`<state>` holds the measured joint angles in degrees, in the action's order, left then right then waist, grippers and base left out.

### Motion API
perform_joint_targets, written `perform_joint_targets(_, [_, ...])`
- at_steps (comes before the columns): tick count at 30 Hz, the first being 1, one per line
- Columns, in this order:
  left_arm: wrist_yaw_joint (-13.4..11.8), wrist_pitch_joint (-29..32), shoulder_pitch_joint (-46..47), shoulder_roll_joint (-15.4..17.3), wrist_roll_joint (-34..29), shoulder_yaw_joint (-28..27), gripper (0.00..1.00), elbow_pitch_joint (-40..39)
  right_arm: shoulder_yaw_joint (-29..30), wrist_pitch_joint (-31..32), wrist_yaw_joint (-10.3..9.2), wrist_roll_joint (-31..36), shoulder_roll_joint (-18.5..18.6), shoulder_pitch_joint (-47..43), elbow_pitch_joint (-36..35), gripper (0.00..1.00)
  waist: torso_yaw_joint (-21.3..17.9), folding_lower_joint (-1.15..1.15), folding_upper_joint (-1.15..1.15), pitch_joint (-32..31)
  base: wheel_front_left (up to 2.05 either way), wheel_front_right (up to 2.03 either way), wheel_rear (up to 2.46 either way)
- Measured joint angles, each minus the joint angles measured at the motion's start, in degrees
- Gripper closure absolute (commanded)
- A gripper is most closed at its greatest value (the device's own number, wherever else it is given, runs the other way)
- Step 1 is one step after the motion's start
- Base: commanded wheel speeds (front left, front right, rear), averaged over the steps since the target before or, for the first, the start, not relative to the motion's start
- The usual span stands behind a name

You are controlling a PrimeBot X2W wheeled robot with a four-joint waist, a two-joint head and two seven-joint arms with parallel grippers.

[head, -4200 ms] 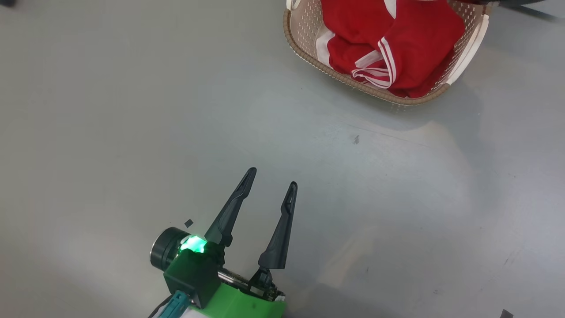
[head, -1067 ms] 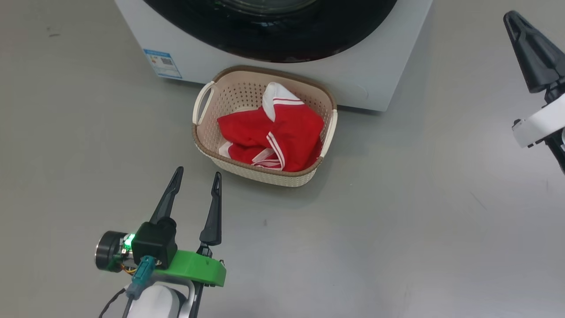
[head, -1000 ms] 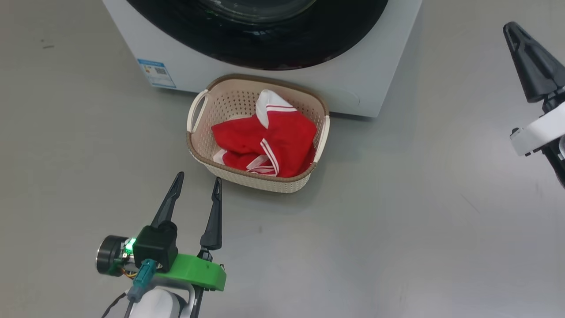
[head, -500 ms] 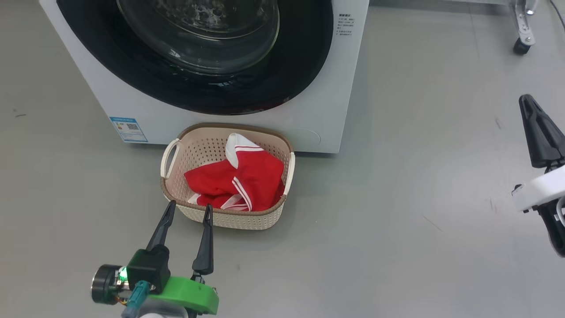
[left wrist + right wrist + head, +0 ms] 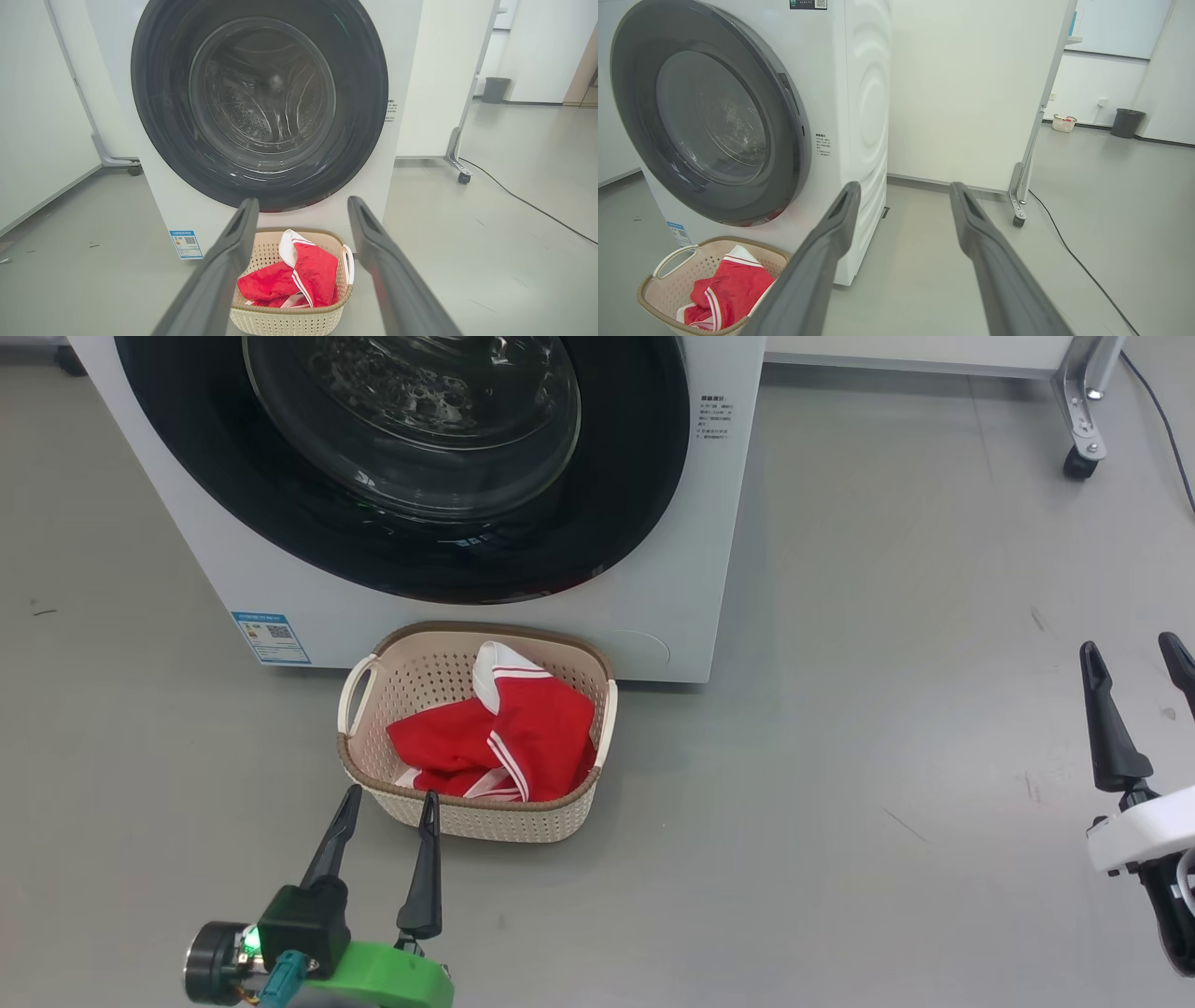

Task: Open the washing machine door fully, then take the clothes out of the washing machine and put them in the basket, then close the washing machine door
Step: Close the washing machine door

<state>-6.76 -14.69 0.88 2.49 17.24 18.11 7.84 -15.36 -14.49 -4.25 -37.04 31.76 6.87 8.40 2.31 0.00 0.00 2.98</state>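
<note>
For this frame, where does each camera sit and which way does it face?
Head: high, looking down and forward at the basket before the washing machine; left pincer lower left, right pincer at right edge.
Left wrist: low, squarely facing the washing machine door, between its own fingers.
Right wrist: low, facing the door obliquely, between its own fingers.
Shared: all show the clothes in the basket.

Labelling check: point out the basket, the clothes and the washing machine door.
basket point(image 5: 485, 821): head view, near perforated wall.
clothes point(image 5: 541, 737): head view, middle of red fabric.
washing machine door point(image 5: 362, 107): left wrist view, right side of black ring.
</note>
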Motion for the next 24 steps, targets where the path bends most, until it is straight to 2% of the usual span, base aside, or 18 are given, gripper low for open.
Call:
perform_joint_targets(20, [0.0,0.0,-0.6,0.0,1.0,-2.7,0.00,-1.6,5.6,0.0,0.08,6.8,-5.2,-8.8,-4.9,0.00,0.3,0.00,0.00,-0.1,0.00,0.00,0.00])
perform_joint_targets(24, [0.0,0.0,-0.7,0.0,1.1,-2.7,0.00,-1.8,6.5,0.0,0.66,7.7,-5.8,-9.5,-5.4,0.00,0.2,0.00,0.00,-0.1,0.00,0.00,0.00])
